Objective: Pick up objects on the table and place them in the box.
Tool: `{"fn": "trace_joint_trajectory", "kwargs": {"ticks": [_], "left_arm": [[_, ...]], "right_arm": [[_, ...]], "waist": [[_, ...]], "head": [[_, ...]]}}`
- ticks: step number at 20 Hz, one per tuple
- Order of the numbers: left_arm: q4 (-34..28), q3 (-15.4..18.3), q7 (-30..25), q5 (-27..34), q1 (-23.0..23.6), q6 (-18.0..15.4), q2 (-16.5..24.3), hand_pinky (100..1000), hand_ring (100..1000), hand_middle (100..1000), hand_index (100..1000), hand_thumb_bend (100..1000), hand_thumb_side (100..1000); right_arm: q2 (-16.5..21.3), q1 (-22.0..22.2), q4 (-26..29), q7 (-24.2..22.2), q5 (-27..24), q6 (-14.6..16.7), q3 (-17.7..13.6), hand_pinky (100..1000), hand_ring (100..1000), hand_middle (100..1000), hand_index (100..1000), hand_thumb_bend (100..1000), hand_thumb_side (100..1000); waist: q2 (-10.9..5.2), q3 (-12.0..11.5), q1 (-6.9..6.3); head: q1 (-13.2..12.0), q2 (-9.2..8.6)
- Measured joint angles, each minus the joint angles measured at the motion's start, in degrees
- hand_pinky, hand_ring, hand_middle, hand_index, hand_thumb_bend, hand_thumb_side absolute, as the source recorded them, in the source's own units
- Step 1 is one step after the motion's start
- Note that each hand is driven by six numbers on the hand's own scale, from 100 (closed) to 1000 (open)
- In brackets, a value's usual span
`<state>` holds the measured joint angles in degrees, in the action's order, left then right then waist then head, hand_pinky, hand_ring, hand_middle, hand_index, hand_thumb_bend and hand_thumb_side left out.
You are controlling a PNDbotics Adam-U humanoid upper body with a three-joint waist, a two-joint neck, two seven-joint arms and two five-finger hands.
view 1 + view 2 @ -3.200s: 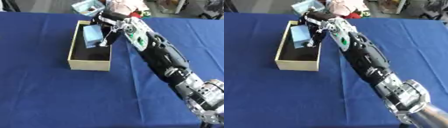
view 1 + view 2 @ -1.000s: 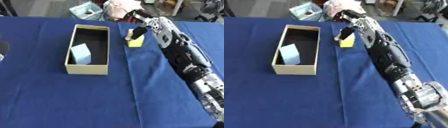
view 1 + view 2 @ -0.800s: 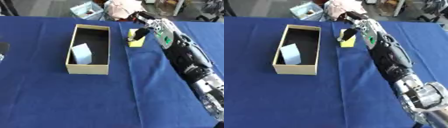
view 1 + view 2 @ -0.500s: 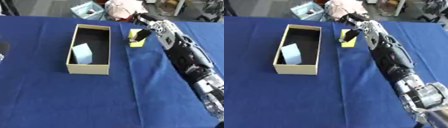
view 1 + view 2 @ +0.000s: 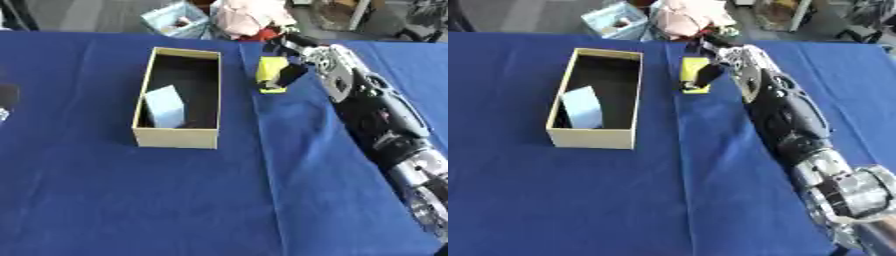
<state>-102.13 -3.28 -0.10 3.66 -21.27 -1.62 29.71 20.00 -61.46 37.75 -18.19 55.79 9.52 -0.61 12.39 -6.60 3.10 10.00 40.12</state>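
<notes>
With the pale blue block [image 5: 164, 106] already dropped in the box [image 5: 175, 136], you swung your right hand [image 5: 287, 71] to two o'clock and brought its open fingers round the yellow block [image 5: 271, 71] beside the box.

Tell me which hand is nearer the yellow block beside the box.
Right. The right hand is at the yellow block, its fingers still open round the block's right side, just right of the box. The left hand just shows at the left edge of the left eye view.
</notes>
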Motion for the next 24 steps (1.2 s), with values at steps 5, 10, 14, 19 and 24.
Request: {"fn": "trace_joint_trajectory", "kwargs": {"ticks": [5,10,14,19,24], "left_arm": [[-0.01,0.0,0.0,0.0,-0.01,0.01,0.0,560,566,583,800,421,299],[-0.02,-0.01,-0.01,-0.03,-0.11,0.01,0.0,559,566,583,800,423,302],[-0.02,-0.01,0.0,-0.11,-0.26,0.03,-0.01,558,565,583,800,424,303],[-0.03,-0.01,0.02,-0.13,-0.3,0.04,-0.01,557,565,584,800,427,306],[-0.03,-0.01,0.07,-0.13,-0.37,0.1,-0.01,557,565,584,799,432,311]], "right_arm": [[0.14,0.04,-0.79,0.54,0.55,-0.7,-0.47,783,828,818,854,510,232],[0.16,0.21,-1.31,1.05,0.97,-1.33,-0.81,780,824,819,852,466,173],[0.17,0.25,-1.46,1.5,1.54,-1.74,-1.0,764,798,792,833,393,100],[0.17,0.44,-1.52,2.61,1.65,-1.75,-1.13,720,704,631,728,298,100],[0.23,0.5,-0.97,5.94,1.67,-1.06,-1.06,670,619,503,634,228,100]], "waist": [[0.15,0.0,-0.22],[0.43,-0.14,-0.24],[0.68,-0.23,-0.36],[0.7,-0.3,-0.41],[0.79,0.04,-0.41]], "head": [[0.07,0.0],[0.27,0.0],[0.33,0.01],[0.5,0.02],[0.58,0.03]]}}
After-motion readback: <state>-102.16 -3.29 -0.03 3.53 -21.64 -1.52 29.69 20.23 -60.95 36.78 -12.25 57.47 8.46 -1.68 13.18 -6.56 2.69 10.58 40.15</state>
